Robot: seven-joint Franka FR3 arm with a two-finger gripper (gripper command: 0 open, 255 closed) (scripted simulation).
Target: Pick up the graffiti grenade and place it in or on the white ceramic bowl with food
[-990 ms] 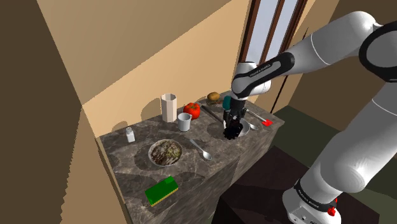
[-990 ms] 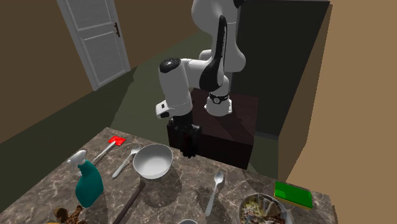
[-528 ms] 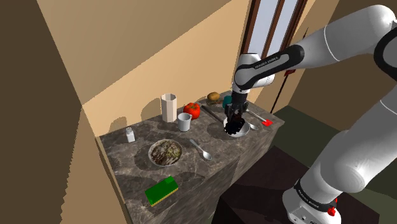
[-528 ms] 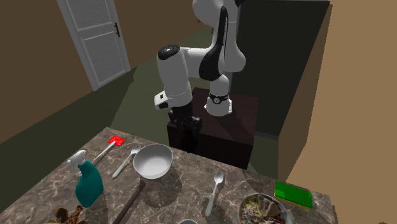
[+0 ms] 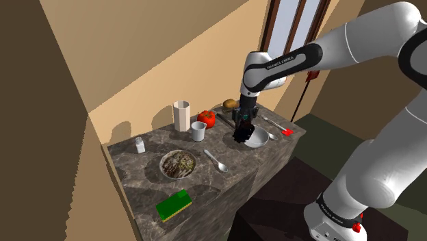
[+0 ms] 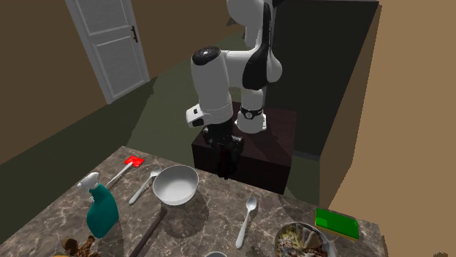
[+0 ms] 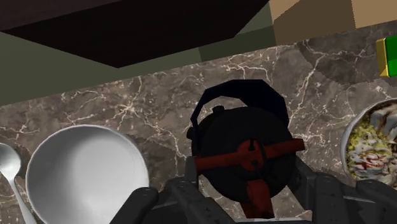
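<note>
Swung nearer the white food-filled bowl: my black gripper clasps the round black red-banded grenade; placing remains.

Probably a home kitchen, marble counter, food bowl, spoon, mug, panelled door

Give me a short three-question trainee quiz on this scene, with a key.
1. True or false: the hand is shut on the dark grenade.
2. Which bowl holds food? A: the one beside the green sponge. B: the one beside the teal spray bottle.
3. What utensil lies between the empty bowl and the food bowl?
Key: 1 true; 2 A; 3 a spoon.
</note>
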